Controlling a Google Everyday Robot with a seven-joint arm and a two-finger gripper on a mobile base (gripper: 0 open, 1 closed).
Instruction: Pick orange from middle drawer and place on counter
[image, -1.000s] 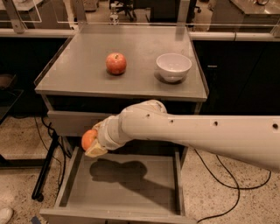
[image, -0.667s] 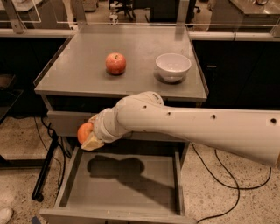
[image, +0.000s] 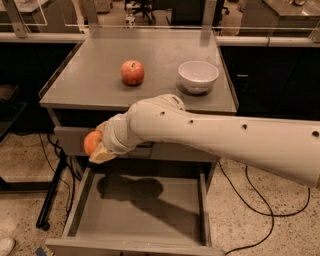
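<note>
My gripper (image: 96, 146) is shut on the orange (image: 91, 142), a small round orange fruit. It holds the fruit in the air in front of the cabinet's upper drawer front, above the left side of the open middle drawer (image: 140, 210) and below the front edge of the counter (image: 100, 75). The drawer is pulled out and its grey floor is bare, with my arm's shadow on it. My white arm crosses the view from the right.
A red-yellow apple (image: 132, 72) and a white bowl (image: 198, 76) stand on the counter. Black cables (image: 260, 210) lie on the speckled floor to the right, and a black stand leg (image: 52, 192) is left of the drawer.
My gripper has lifted the orange higher and a little to the left, from just above the drawer up toward the counter's front edge.
</note>
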